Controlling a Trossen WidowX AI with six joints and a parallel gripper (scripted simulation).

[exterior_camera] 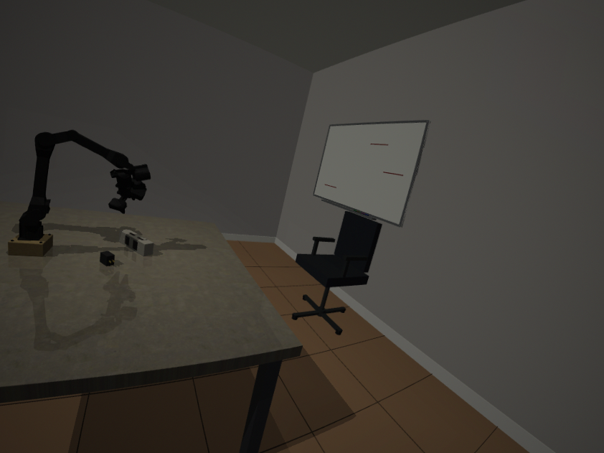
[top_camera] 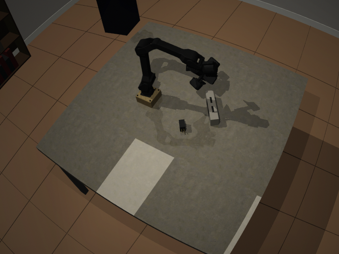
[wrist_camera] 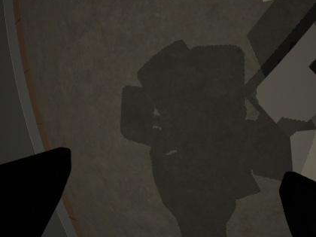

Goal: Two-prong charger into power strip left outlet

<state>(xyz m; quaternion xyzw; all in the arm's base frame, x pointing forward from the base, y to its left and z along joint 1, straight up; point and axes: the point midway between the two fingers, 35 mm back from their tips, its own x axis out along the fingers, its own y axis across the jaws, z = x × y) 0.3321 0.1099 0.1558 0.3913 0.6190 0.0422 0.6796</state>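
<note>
- going by the clock with twelve at the top of each view, the big grey-brown mottled rectangular table (top_camera: 214, 166) (exterior_camera: 201, 296) (wrist_camera: 94, 78) carries my base, the charger and the power strip.
- a tall black box-shaped block (top_camera: 117, 11) stands past its eleven o'clock corner in the top view.
- a white rectangular whiteboard in a thin grey frame (exterior_camera: 372, 171) hangs at about one o'clock from the black padded office chair with armrests (exterior_camera: 334, 269) in the exterior view.
- my black jointed metallic-looking arm (top_camera: 172, 49) (exterior_camera: 92, 146) rises from a tan block-shaped base (top_camera: 145, 98) (exterior_camera: 30, 246) and bends over towards three o'clock in the top view.
- my black parallel-jaw gripper (top_camera: 207, 74) (exterior_camera: 130, 189) (wrist_camera: 180, 174) is raised above the table with its fingers spread wide, nothing between them. it sits near twelve o'clock from the strip in the top view.
- the white oblong power strip with dark slots (top_camera: 213, 115) (exterior_camera: 145, 247) (wrist_camera: 290, 86) lies on the table; my wrist view catches only part of it, at two o'clock.
- the small black boxy charger (top_camera: 182, 123) (exterior_camera: 106, 258) rests unplugged on the table, at eight o'clock from the strip in the top view, apart from it. its two brassy prongs (top_camera: 183, 130) (exterior_camera: 111, 261) face about six o'clock there.
</note>
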